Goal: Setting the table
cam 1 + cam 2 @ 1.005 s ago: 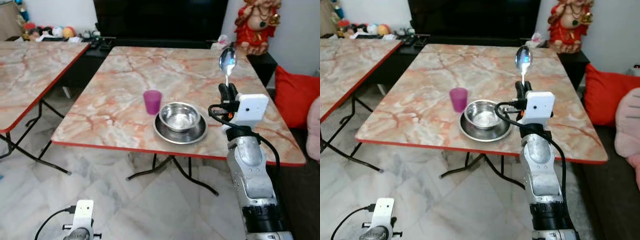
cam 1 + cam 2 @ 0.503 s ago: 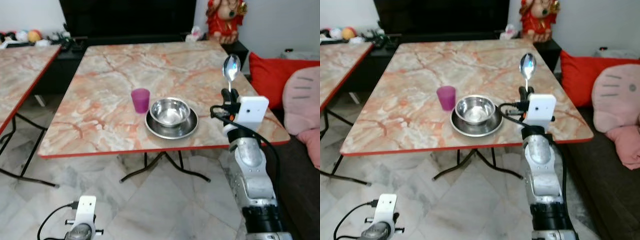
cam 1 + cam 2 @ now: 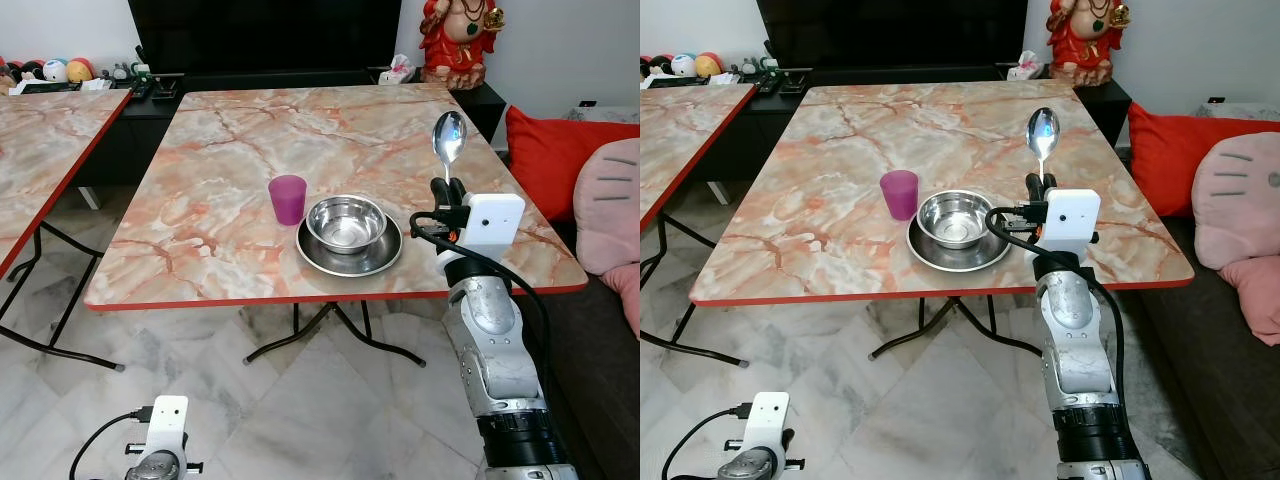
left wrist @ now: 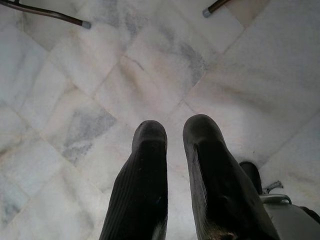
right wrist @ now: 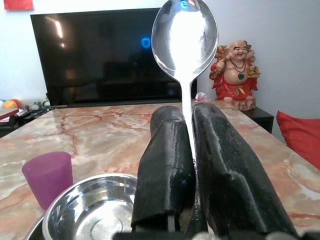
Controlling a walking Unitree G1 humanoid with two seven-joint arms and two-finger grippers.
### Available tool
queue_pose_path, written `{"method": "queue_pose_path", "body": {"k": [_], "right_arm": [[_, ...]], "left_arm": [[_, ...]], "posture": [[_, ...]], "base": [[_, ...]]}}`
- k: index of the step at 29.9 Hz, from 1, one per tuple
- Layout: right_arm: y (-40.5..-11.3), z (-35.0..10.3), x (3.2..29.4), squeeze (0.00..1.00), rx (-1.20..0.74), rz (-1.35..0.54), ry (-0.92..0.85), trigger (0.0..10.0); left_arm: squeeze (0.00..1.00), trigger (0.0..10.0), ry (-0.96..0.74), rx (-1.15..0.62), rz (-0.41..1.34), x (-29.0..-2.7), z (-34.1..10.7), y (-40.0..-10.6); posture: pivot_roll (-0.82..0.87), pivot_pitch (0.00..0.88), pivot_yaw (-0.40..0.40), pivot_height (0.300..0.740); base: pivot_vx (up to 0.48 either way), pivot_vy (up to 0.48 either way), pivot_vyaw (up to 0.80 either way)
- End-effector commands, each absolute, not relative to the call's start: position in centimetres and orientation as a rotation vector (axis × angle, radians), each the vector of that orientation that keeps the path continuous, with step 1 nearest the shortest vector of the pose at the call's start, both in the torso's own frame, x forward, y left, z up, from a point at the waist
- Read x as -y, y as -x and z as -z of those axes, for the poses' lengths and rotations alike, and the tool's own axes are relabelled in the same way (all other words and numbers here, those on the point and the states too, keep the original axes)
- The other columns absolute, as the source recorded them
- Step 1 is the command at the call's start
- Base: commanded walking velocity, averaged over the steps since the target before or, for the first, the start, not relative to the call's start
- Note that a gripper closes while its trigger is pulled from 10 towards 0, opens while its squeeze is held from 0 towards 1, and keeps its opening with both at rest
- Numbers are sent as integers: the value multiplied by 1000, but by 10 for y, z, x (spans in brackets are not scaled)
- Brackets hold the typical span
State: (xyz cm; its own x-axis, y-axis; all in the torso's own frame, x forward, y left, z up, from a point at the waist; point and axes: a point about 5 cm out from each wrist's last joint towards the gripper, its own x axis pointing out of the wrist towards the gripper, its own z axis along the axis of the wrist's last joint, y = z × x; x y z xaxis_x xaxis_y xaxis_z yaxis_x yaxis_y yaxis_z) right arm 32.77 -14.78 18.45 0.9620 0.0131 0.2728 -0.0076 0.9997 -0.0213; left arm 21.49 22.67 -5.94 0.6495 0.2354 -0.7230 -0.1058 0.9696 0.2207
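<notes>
My right gripper is shut on the handle of a steel spoon, which stands upright with its bowl up, just right of the dishes. A steel bowl sits in a steel plate near the front edge of the marble-patterned table. A purple cup stands just left of the bowl. In the right wrist view the spoon rises between the fingers, with the bowl and cup beyond. My left gripper hangs low over the floor, fingers nearly together and holding nothing.
A second marble-patterned table stands to the left. A dark TV cabinet and a red figurine are behind the table. Red and pink cushions lie at the right. White marble floor lies in front.
The camera has shifted, so the table sits differently in view. The right gripper still holds the spoon upright, and it now stands closer beside the plate.
</notes>
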Motion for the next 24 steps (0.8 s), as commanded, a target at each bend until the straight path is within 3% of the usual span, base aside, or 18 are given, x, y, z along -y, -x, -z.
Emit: {"method": "queue_pose_path", "body": {"k": [1,19,24], "right_arm": [[-328,-190,145,0,289,-23,20,10000],[-328,-187,143,0,276,-35,33,10000],[-328,-187,142,0,276,-37,36,10000]], "left_arm": [[0,10000,-175,-864,-214,-233,61,-210],[0,10000,-157,-855,-227,-233,61,-210],[0,10000,-155,-849,-221,-232,60,-212]], "posture": [[6,0,34,740],[6,0,35,740],[6,0,36,740]], "base": [[337,0,0],[337,0,0],[106,0,0]]}}
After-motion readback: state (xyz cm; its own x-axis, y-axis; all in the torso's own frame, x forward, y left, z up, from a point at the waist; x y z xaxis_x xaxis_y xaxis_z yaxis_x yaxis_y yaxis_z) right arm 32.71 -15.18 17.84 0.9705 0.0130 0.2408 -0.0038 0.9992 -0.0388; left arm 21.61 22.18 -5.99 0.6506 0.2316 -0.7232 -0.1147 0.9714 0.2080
